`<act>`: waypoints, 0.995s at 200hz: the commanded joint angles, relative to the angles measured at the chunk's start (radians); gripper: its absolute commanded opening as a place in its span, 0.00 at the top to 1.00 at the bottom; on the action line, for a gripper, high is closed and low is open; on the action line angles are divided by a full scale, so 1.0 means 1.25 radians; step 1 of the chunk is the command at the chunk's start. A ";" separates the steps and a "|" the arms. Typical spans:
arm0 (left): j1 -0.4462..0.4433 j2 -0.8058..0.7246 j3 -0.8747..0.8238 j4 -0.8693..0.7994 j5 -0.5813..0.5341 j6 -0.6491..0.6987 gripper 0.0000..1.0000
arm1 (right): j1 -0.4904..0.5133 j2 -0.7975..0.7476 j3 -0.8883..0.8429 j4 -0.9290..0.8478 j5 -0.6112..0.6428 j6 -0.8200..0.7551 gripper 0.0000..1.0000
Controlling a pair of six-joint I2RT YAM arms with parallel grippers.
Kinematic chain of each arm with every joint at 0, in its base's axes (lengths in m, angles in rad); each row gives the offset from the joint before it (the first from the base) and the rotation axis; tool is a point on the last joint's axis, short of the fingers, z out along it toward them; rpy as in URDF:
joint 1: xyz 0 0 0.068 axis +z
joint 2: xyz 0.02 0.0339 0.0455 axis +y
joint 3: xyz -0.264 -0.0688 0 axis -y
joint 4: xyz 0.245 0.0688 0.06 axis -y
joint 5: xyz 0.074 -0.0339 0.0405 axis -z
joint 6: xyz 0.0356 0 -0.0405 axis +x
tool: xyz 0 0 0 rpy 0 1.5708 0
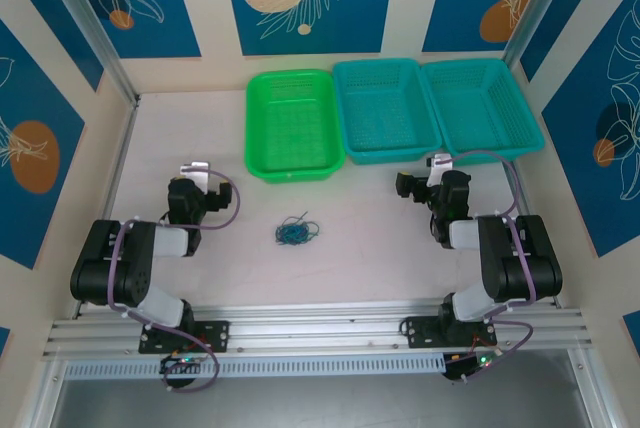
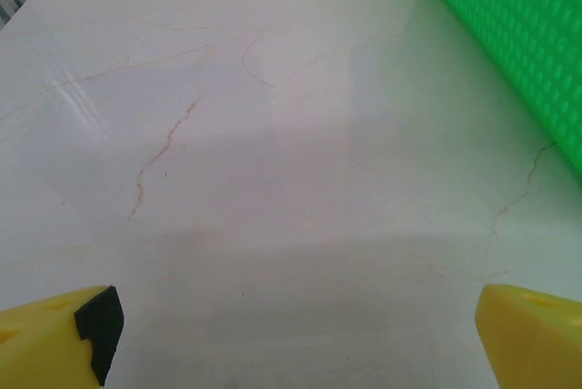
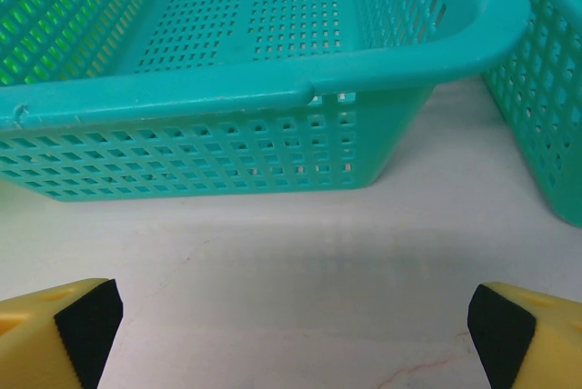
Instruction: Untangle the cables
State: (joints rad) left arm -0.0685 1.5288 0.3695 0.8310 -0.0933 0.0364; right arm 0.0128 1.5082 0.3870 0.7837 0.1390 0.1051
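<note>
The cables (image 1: 296,232) lie as a small tangled knot of thin blue and teal wires on the table, in front of the green basket and between the two arms. My left gripper (image 1: 197,176) rests at the left, well away from the knot; its yellow fingers (image 2: 55,339) stand wide apart over bare tabletop, so it is open and holds nothing. At the right my right gripper (image 1: 432,170) sits just before the teal baskets. Its fingers (image 3: 59,330) are likewise spread wide, open and holding nothing.
A green basket (image 1: 292,124) and two teal baskets (image 1: 385,108) (image 1: 483,103) line the back of the table. The middle teal basket's near wall (image 3: 218,148) stands close ahead of the right gripper. The green basket's side (image 2: 518,34) is at the left gripper's right.
</note>
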 commanded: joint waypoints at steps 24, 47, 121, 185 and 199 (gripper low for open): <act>-0.008 -0.083 -0.065 0.093 -0.049 -0.013 0.00 | 0.009 -0.222 0.002 -0.168 0.065 0.066 0.01; -0.011 -0.223 -0.070 -0.040 -0.119 -0.056 0.00 | 0.015 -0.421 -0.025 -0.313 0.088 0.162 0.01; -0.047 -0.502 0.163 -0.733 0.100 -0.441 0.16 | 0.192 -0.522 0.258 -0.956 -0.272 0.374 0.01; -0.341 -0.308 0.299 -0.905 0.212 -0.487 0.20 | 0.539 -0.169 0.367 -0.901 -0.187 0.409 0.01; -0.375 -0.262 0.317 -0.914 0.202 -0.481 0.24 | 0.561 -0.105 0.385 -0.881 -0.178 0.419 0.01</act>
State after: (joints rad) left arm -0.4782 1.1210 0.7193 -0.1986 0.1108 -0.5316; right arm 0.6662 1.2724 0.8124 -0.3351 -0.1120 0.5869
